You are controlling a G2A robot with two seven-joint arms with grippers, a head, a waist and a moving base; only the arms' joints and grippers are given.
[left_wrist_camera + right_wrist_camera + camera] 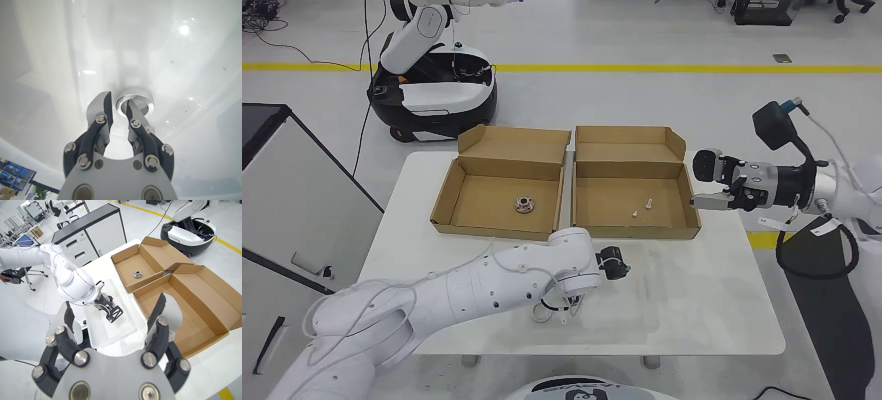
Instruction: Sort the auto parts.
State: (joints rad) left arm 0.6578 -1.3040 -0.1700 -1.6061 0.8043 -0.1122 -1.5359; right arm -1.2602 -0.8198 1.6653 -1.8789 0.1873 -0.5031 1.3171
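A silver metal ring (151,106) lies on the floor of a clear plastic tray (98,344) near the table's front. My left gripper (117,97) is down in that tray and open, with one finger inside the ring and the other outside its wall. A flanged metal part (524,205) rests in the left cardboard box (464,170). Two small pale bolts (642,208) lie in the right cardboard box (682,230). My right gripper (700,185) hangs open and empty beside the right box's outer wall, above the table's right side.
Both boxes stand side by side at the back of the white table (692,310), lids folded back. A grey cabinet (292,200) stands left of the table. Another robot base (432,95) is parked on the floor behind the boxes.
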